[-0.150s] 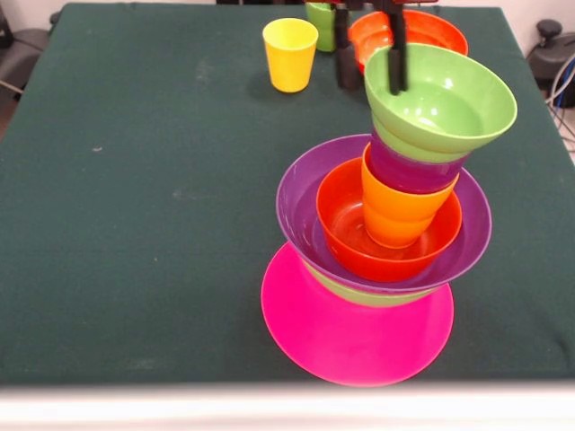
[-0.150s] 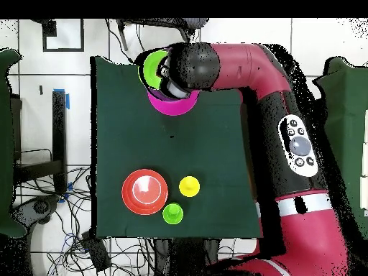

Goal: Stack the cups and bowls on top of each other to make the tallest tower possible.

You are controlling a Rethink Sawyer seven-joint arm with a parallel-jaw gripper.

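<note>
Hand [image 1: 370, 67] high, fingers straddling rim

We see even, fairly bright light across the green tablecloth [image 1: 135, 180] in the front view, with soft glare on the glossy rims of the tower [image 1: 386, 233]. The yellow cup [image 1: 290, 54] casts a faint shadow toward nine o'clock, the pink bowl [image 1: 355, 337] a thin dark one along its rim toward seven o'clock. Focus holds well throughout. In the overhead view the orange-red bowl [image 2: 145, 191] shows a white glare patch at its centre, and the pale floor [image 2: 65, 65] looks washed out.
</note>
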